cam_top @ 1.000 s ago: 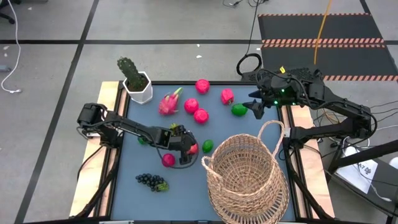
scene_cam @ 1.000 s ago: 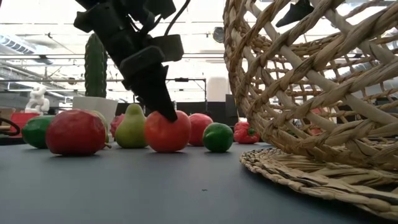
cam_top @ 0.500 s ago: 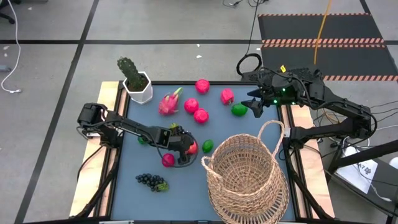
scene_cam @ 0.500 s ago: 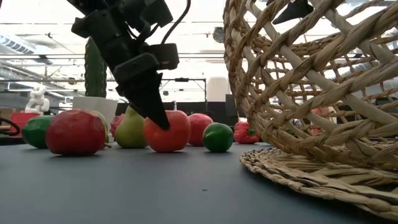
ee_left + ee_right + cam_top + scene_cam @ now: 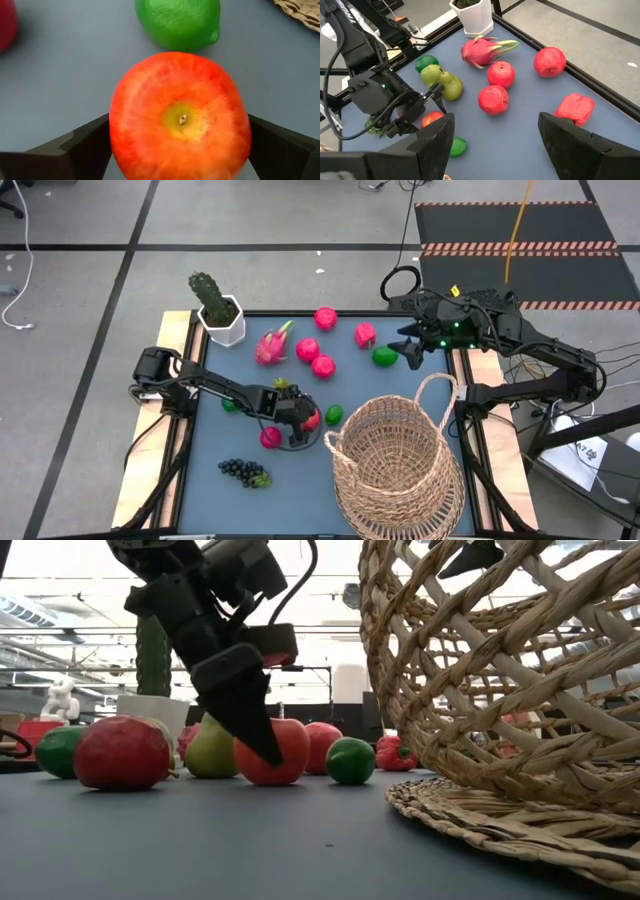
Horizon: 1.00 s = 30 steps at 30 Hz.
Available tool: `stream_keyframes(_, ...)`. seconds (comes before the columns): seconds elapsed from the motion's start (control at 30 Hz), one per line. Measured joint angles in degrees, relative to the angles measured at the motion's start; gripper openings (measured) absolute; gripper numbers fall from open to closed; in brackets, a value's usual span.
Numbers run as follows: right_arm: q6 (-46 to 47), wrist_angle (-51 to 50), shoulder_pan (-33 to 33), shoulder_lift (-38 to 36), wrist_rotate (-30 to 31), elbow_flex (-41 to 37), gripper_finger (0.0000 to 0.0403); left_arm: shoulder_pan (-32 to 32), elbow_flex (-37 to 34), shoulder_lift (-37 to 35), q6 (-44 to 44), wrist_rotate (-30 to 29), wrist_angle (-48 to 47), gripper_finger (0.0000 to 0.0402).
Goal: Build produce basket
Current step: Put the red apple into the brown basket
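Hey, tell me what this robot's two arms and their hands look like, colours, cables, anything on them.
Both arms are dark, jointed and boxy, with black cables looping along them. The left hand has two black, wedge-shaped fingers tapering to blunt tips, under a blocky black wrist housing. The right hand has the same broad, flat dark fingers; a small green light glows on its wrist, and a black cable coils behind it.

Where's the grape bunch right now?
High view: the grape bunch lies near the table's front left, apart from the rest, left of the basket.

Left claw (image 5: 262, 745) lower around apple (image 5: 180, 117) (seemingly).
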Motion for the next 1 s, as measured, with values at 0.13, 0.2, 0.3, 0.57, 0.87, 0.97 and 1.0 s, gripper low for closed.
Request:
stream_keyframes(0.13, 0.0, 0.0, 0.4, 0.0, 0.0, 0.0, 0.0283, 0.0, 0.0, -0.4, 1.1, 0.1, -0.1, 0.0343)
stream_keyframes(0.2, 0.0, 0.0, 0.4, 0.0, 0.0, 0.0, 0.0283, 0.0, 0.0, -1.0, 1.3, 0.2, -0.5, 0.0325)
stream_keyframes(0.3, 0.0, 0.0, 0.4, 0.0, 0.1, 0.0, 0.0283, 0.0, 0.0, -2.1, 1.4, 0.2, 0.0, 0.0319)
stream_keyframes(0.57, 0.0, -0.1, 0.4, 0.0, 0.2, 0.0, 0.0283, 0.0, 0.1, -8.0, 1.1, 0.2, -2.3, 0.0354)
stream_keyframes(0.87, -0.5, -0.6, 0.4, 0.0, 0.1, 0.0, 0.0283, 0.4, 0.1, -20.8, 0.2, 0.1, -4.8, 0.0323)
stream_keyframes(0.97, -0.6, -0.8, 0.4, 0.0, 0.1, 0.0, 0.0283, 1.4, 0.5, -24.9, -2.1, 0.1, -5.4, 0.0328)
stream_keyframes(1.0, -0.6, -0.9, 0.4, 0.0, 0.0, 0.0, 0.0283, 1.8, 1.3, -25.9, -2.4, 0.0, -6.1, 0.0333)
